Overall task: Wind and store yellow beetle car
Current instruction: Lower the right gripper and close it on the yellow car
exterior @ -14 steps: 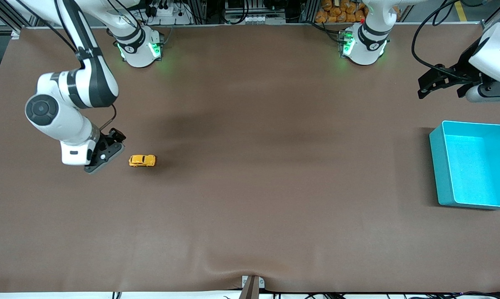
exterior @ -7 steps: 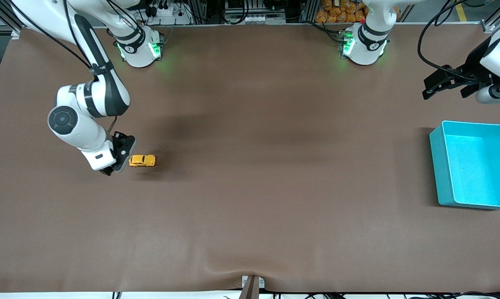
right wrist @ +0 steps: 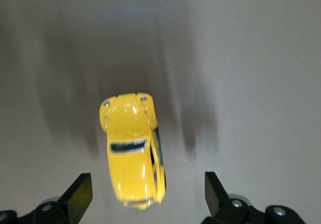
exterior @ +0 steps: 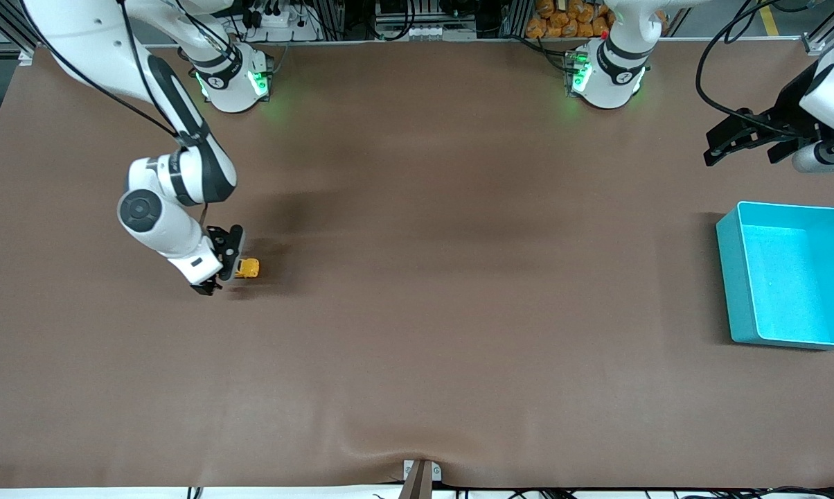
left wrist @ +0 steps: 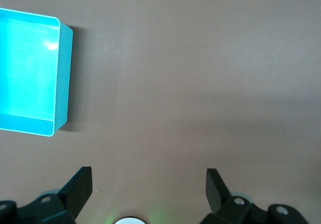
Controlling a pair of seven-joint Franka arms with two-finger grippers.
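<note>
right gripper (right wrist: 145,194) fingers spread around the yellow beetle car (right wrist: 133,148); left gripper (left wrist: 148,189) waits, fingers spread.

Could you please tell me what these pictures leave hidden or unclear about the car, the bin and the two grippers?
- Yellow beetle car: in the front view the right gripper covers most of it; its underside and any winding part never show.
- Right gripper: the right wrist view's edge cuts off all but its open fingertips.
- Turquoise bin: cut by the front view's edge and by the left wrist view's edge.
- Left gripper: open, waiting near the bin.
</note>
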